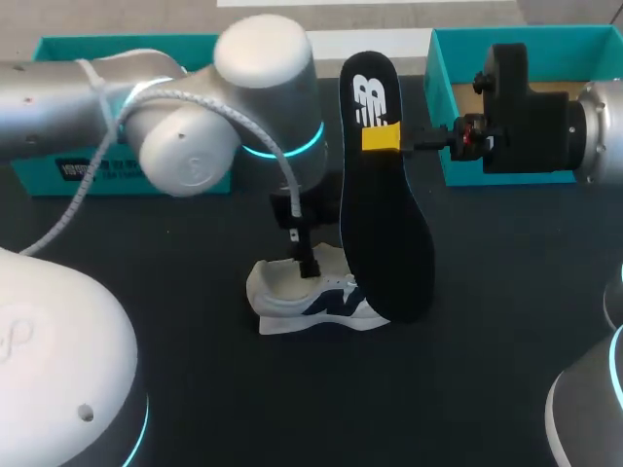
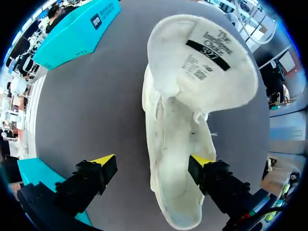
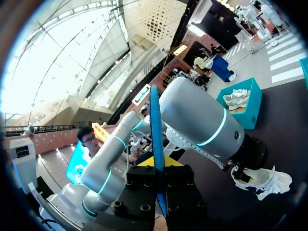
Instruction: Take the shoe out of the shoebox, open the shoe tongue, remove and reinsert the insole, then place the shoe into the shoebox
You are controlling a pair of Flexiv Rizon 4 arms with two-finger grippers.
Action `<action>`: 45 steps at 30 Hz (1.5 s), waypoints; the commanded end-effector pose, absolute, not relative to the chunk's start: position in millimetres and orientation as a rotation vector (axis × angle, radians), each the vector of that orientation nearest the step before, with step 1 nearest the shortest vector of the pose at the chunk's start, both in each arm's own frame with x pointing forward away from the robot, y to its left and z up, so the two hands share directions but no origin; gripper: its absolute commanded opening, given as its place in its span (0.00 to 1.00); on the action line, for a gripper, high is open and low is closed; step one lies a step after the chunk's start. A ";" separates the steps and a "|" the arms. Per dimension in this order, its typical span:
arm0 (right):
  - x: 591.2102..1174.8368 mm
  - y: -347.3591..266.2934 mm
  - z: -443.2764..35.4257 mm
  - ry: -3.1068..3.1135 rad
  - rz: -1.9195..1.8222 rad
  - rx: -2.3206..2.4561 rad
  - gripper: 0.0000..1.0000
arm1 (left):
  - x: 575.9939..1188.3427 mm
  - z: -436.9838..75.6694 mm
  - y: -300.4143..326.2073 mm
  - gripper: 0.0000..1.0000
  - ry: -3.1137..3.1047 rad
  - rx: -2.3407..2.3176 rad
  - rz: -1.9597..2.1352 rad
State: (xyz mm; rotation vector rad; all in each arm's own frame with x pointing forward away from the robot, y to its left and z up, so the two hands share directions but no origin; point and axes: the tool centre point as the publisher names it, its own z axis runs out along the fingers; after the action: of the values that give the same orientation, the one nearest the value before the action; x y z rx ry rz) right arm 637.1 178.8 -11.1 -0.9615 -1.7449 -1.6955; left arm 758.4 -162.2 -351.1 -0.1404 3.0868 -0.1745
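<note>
The insole [image 1: 384, 214] is held upright over the middle of the bench [image 1: 195, 389], clenched near its logo end by the right tool [image 1: 382, 136]. Its broad end hangs at the right part of the shoe [image 1: 292, 292]; whether the two touch cannot be told. The shoe stands on its sole near the bench's middle, outside the box [image 1: 526, 39] at the far right, with its tongue [image 2: 207, 57] folded forward and the inside laid bare. The left tool [image 2: 153, 162] is released, one finger at the shoe's wall by the heel end and the other clear of it over the bench. The insole is judged to be out and due for reinsertion. For that, the broad end would best be lowered into the opening at a slant and slid toward the toe, not pushed straight down, since a thin insole is likely to buckle. The shoe would need to be steadied at the heel by the left tool, and the tongue held clear so that the way is not blocked. The heel end is best pressed flat last.
</note>
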 end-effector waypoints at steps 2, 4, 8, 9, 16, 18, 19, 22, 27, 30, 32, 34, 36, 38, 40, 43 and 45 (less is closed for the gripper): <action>638.6 182.3 -11.6 -1.746 -1.693 -0.965 0.00 | 767.3 -386.8 -182.4 0.94 3.120 -0.161 -0.157; 638.6 182.3 -11.6 -1.746 -1.693 -0.965 0.00 | 767.1 -390.4 -182.0 0.89 3.138 -0.169 -0.159; 638.6 182.3 -11.6 -1.746 -1.693 -0.965 0.00 | 765.0 -392.8 -180.5 0.85 3.149 -0.162 -0.154; 638.6 182.3 -11.6 -1.746 -1.693 -0.965 0.00 | 764.6 -391.2 -179.2 0.85 3.148 -0.162 -0.155; 638.6 182.3 -11.6 -1.746 -1.693 -0.965 0.00 | 763.6 -391.4 -177.5 0.84 3.145 -0.159 -0.149; 638.6 182.3 -11.6 -1.746 -1.693 -0.965 0.00 | 763.0 -393.1 -178.3 0.71 3.146 -0.148 -0.150; 638.6 182.3 -11.6 -1.746 -1.693 -0.965 0.00 | 762.8 -393.8 -178.6 0.50 3.159 -0.148 -0.154; 638.6 182.3 -11.6 -1.746 -1.693 -0.965 0.00 | 760.5 -393.2 -178.1 0.17 3.168 -0.135 -0.165; 638.6 182.3 -11.6 -1.746 -1.693 -0.965 0.00 | 752.6 -388.9 -176.7 0.00 3.183 -0.091 -0.183; 638.6 182.3 -11.6 -1.746 -1.693 -0.965 0.00 | 752.6 -388.8 -176.0 0.00 3.200 -0.065 -0.186; 638.6 182.3 -11.6 -1.746 -1.693 -0.965 0.00 | 754.1 -389.7 -176.0 0.00 3.209 -0.051 -0.180; 638.6 182.3 -11.6 -1.746 -1.693 -0.965 0.00 | 755.4 -389.4 -175.4 0.00 3.211 -0.052 -0.186; 638.6 182.3 -11.6 -1.746 -1.693 -0.965 0.00 | 756.2 -388.4 -174.8 0.00 3.226 -0.039 -0.209; 638.6 182.3 -11.6 -1.746 -1.693 -0.965 0.00 | 756.7 -387.9 -174.8 0.00 3.243 -0.013 -0.217; 638.6 182.3 -11.6 -1.746 -1.693 -0.965 0.00 | 758.3 -382.8 -176.0 0.00 3.301 0.124 -0.231; 638.6 182.3 -11.6 -1.746 -1.693 -0.965 0.00 | 761.9 -372.8 -182.1 0.00 3.472 0.621 -0.314; 638.6 182.3 -11.6 -1.746 -1.693 -0.965 0.00 | 766.8 -368.0 -188.4 0.00 3.521 0.924 -0.326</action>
State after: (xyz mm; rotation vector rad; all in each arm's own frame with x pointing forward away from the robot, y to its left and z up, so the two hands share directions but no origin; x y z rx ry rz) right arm 637.1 178.8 -11.1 -0.9616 -1.7450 -1.6955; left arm 752.3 -182.4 -375.2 0.2213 3.3053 -0.2775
